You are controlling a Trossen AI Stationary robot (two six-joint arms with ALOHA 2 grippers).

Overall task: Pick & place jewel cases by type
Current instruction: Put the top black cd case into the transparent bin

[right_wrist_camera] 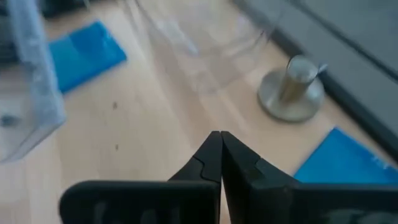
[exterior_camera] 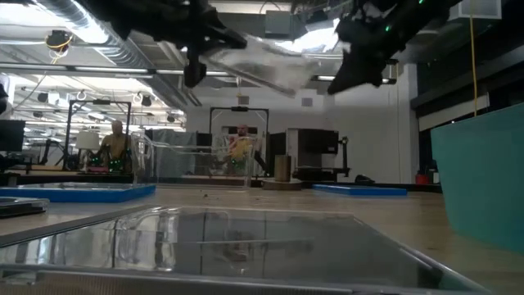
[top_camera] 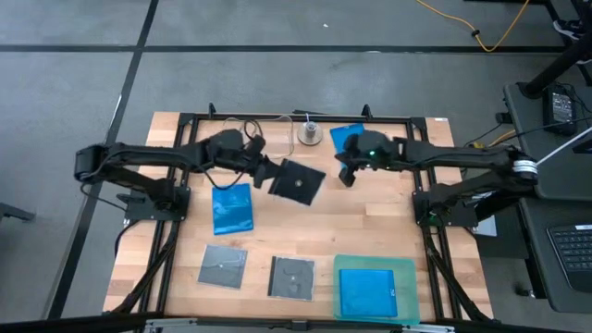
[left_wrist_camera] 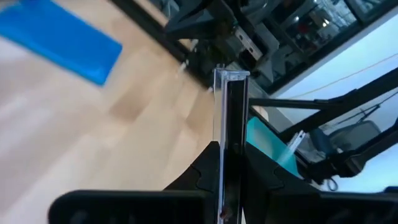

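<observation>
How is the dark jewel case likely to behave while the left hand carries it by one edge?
The dark jewel case probably stays stiff: it juts flat from the left hand. Its smooth clear edge could slip or pivot. Thin plastic probably cracks if dropped.

Left gripper [top_camera: 269,176] mid-counter, clamped on edge of dark square jewel case [top_camera: 298,182], case tilted. Right gripper [top_camera: 346,172] just beside, empty. Blue case [top_camera: 231,207] below left arm. Two grey cases [top_camera: 223,267] [top_camera: 291,277] at near edge; blue case [top_camera: 366,291] lies in teal tray [top_camera: 404,271].
</observation>
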